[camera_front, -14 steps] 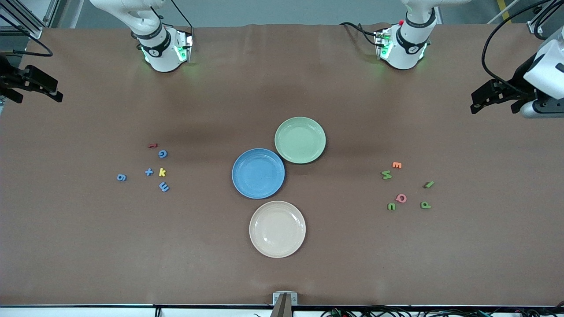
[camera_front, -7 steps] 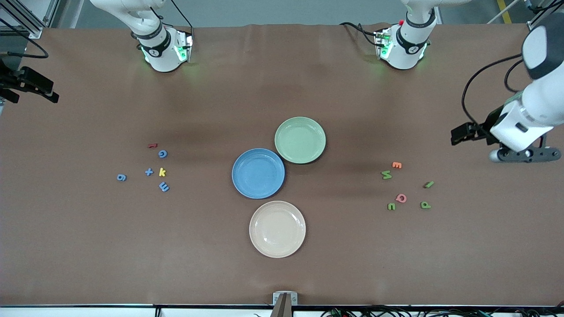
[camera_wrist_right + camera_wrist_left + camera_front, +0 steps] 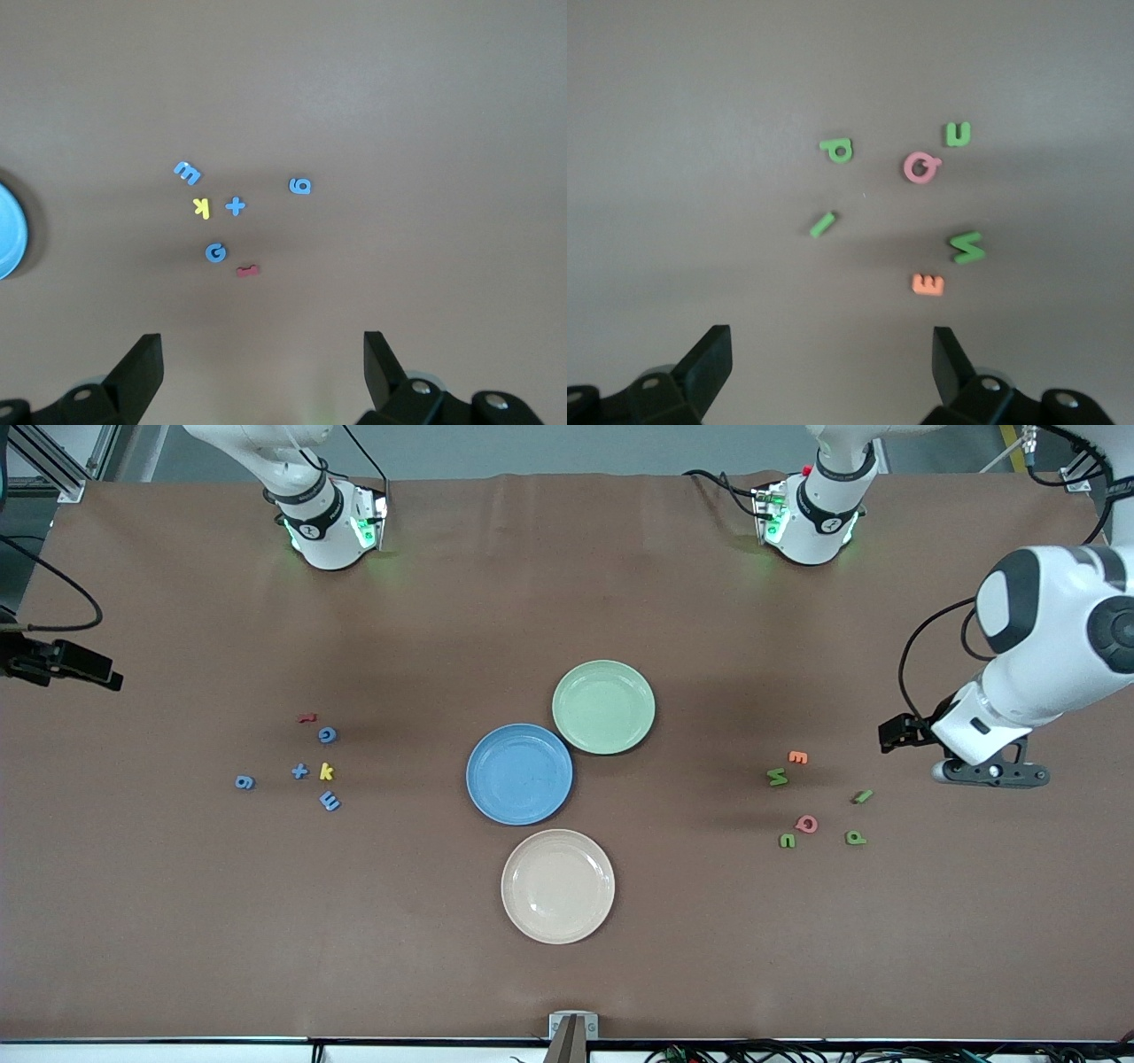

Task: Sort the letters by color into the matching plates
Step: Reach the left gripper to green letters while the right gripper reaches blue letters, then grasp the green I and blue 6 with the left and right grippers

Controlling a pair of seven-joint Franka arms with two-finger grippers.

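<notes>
The blue plate (image 3: 519, 773) and the pale green plate (image 3: 603, 707) touch at mid-table, both empty. Several blue pieces, among them a G (image 3: 327, 734), a plus (image 3: 299, 771) and a 6 (image 3: 244, 782), lie toward the right arm's end; they also show in the right wrist view (image 3: 215, 253). Several green pieces, among them an M (image 3: 777, 777), a u (image 3: 787, 840) and a p (image 3: 855, 837), lie toward the left arm's end. My left gripper (image 3: 831, 341) is open and empty over bare table beside the green pieces (image 3: 822, 224). My right gripper (image 3: 262, 345) is open and empty over the table's end (image 3: 53, 662).
A cream-beige plate (image 3: 557, 886) lies nearer the front camera than the blue plate. A yellow k (image 3: 327, 771) and a red piece (image 3: 306, 716) lie among the blue pieces. An orange E (image 3: 797, 757) and a pink Q (image 3: 806, 823) lie among the green ones.
The left arm has swung in and down toward the green pieces. The right gripper has shifted a little along the table's end. The pieces and plates have not moved.
</notes>
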